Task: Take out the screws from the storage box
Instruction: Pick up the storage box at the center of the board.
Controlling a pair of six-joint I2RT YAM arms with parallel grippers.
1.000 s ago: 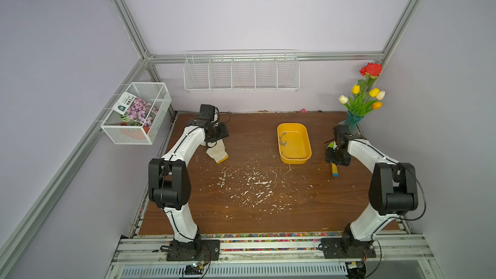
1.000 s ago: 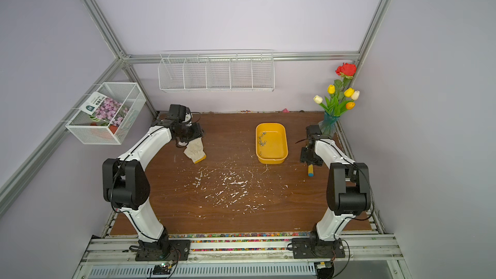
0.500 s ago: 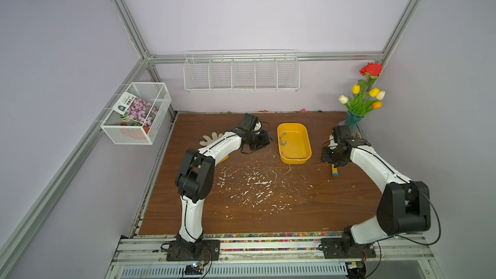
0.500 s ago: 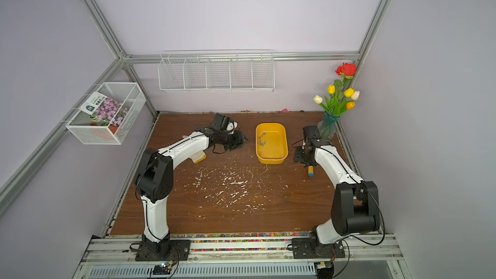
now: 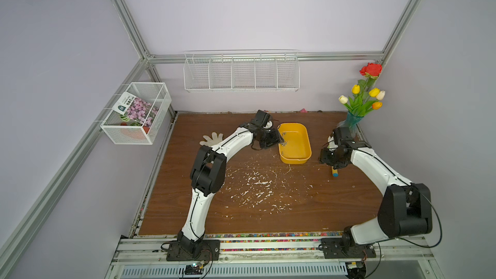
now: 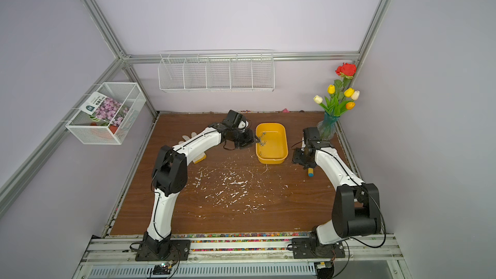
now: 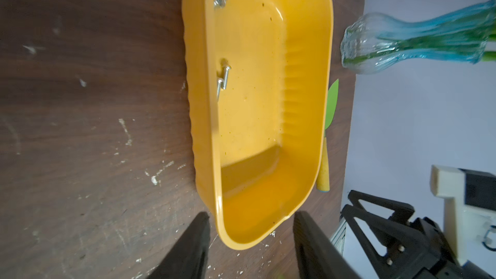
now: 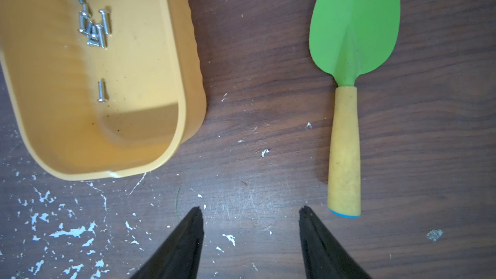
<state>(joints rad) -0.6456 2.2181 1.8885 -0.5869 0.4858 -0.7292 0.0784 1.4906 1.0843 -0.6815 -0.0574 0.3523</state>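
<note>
Top views. Shallow yellow plastic storage box (image 5: 300,154) with rounded corners, flat on dark wood-grain table (image 5: 171,197) beside scattered white flecks of debris (image 5: 261,183). Tiny silvery-grey metal screws (image 5: 284,142) inside, against the long wall nearest the left gripper (image 5: 280,140). Right gripper (image 5: 323,158) just beside the opposite wall, over bare wood.

Left wrist view. Left jaws parted, nothing clamped, one rounded end of the box showing between them; contact not determinable. Glossy, faintly ribbed walls; clear blue-green glass vase (image 7: 389,44) beyond.

Right wrist view. Right jaws parted and empty, between the box and a green-bladed, yellow-handled trowel (image 8: 344,135). One screw apart from a tangled cluster. Judged light, hard, smooth, prone to rolling or slipping: best pinched across the shank, lone one first. Box judged light, likely to slide if nudged.
</note>
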